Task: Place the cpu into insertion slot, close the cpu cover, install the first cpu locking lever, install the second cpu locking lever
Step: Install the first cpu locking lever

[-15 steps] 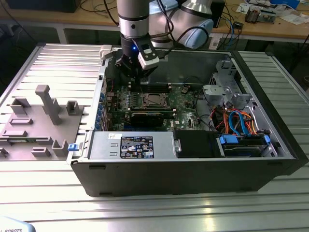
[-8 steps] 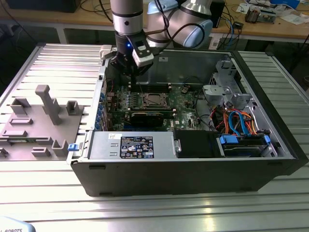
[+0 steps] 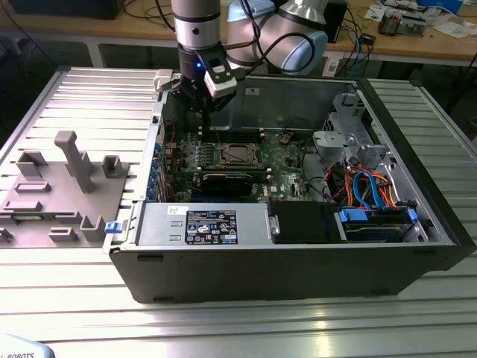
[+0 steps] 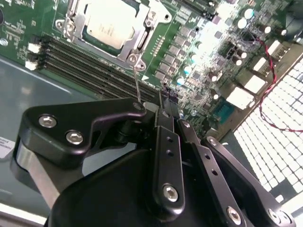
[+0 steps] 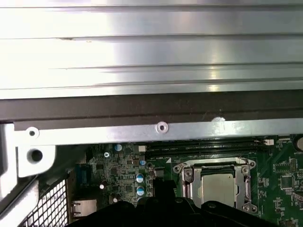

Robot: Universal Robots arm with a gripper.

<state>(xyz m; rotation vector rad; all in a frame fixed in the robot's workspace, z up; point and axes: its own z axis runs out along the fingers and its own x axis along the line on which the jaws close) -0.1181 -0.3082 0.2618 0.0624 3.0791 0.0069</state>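
Observation:
The cpu [image 4: 106, 23] [image 5: 218, 187] lies flat in the insertion slot [image 3: 223, 154] on the green motherboard. Its pale metal face shows through the window of the cpu cover [image 4: 138, 34] [image 5: 187, 182], which lies down over it. A thin wire cpu locking lever [image 4: 137, 82] stands up from a corner of the socket, and its tip ends at my gripper [image 4: 154, 108]. In the exterior view the gripper [image 3: 206, 108] hangs inside the case, a little above the socket and toward that view's left. The fingers look shut on the lever's tip, which they hide.
Long black memory slots [image 4: 85, 56] run beside the socket. A grey labelled power-supply box [image 3: 205, 224] sits at the case's front, a drive cage [image 3: 350, 127] and coloured cables [image 3: 369, 186] at the exterior view's right. A grey fixture [image 3: 67, 179] stands outside the case.

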